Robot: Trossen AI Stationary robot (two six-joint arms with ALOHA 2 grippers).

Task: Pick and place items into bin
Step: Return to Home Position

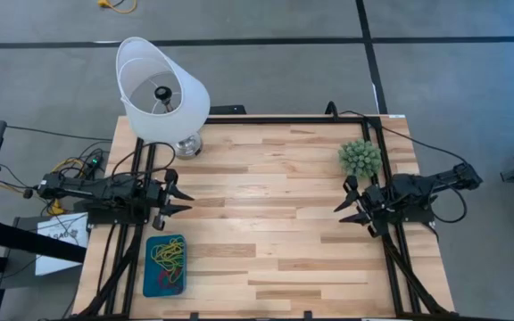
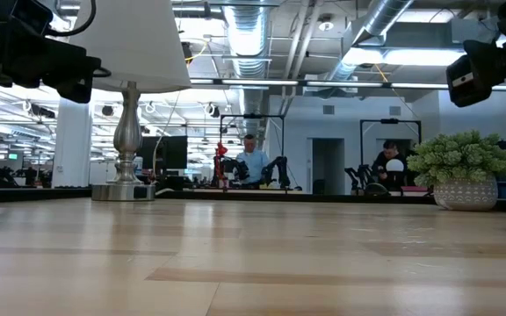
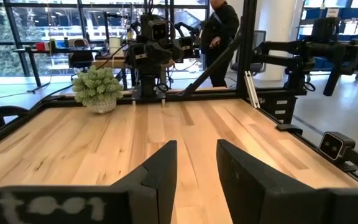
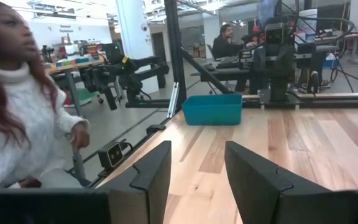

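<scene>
Only the high view shows into the teal bin [image 1: 148, 245], low in the left of the frame. Its long axis runs up and down the picture, and a tangle of yellow, green and red rubber bands [image 1: 168, 261] lies inside it. The right wrist view catches the same bin [image 4: 212, 109] side-on at mid-frame, one long wall facing the camera and its contents hidden. The low view does not show it, only the lamp [image 2: 128, 132] at the left and the potted plant [image 2: 464, 171] at the right. In the high view the left gripper [image 1: 184, 201] hangs just above the bin in the picture, pointing right. The right gripper [image 1: 346, 201] sits at centre right below the plant [image 1: 360, 158], pointing left. Both wrist views show each claw's fingers [image 3: 160, 168] [image 4: 151, 171] spread with bare table [image 3: 197, 124] between, gripping nothing. A person in a white sweater [image 4: 17, 118] fills the left of the right wrist view.
</scene>
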